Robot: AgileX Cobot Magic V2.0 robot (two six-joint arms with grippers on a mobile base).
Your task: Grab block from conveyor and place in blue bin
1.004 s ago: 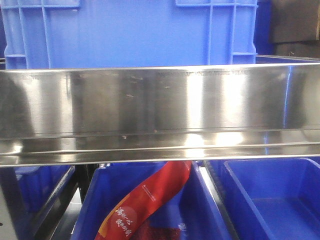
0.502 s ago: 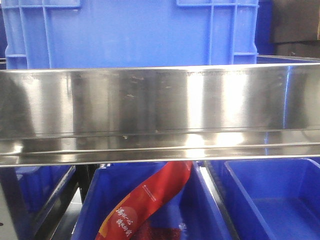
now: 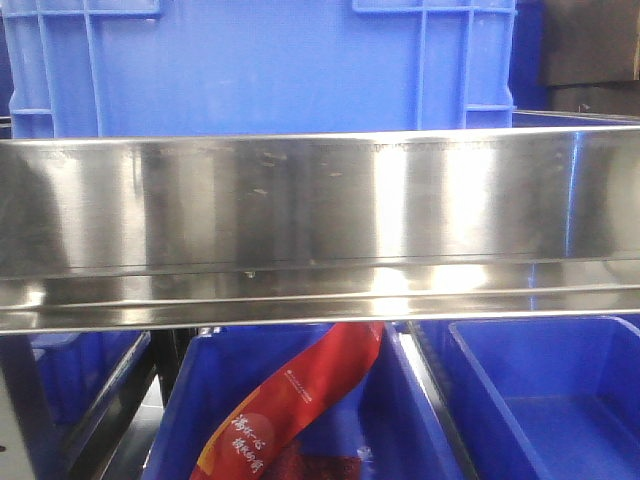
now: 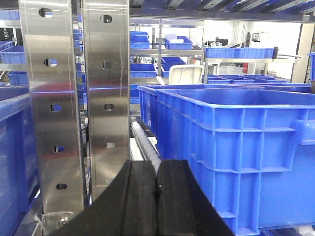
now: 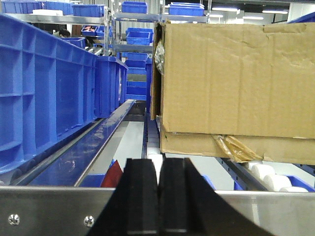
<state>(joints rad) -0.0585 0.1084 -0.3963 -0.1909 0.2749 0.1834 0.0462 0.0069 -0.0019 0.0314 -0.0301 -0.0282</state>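
No block and no dark conveyor belt shows in any view. My left gripper (image 4: pixel 157 169) is shut and empty, its black fingers pressed together, beside a large blue bin (image 4: pixel 236 147) on its right. My right gripper (image 5: pixel 159 167) is shut and empty, just above a steel rail (image 5: pixel 49 209). In the front view a large blue bin (image 3: pixel 260 65) stands behind a wide steel beam (image 3: pixel 320 220). Below the beam are open blue bins (image 3: pixel 545 400); one holds a red package (image 3: pixel 290 405). Neither gripper shows in the front view.
Perforated steel uprights (image 4: pixel 106 93) stand left of my left gripper. A cardboard box (image 5: pixel 236 83) sits on white rollers (image 5: pixel 268 174) ahead and right of my right gripper. A row of blue bins (image 5: pixel 49 83) runs along its left. Shelves of blue bins fill the background.
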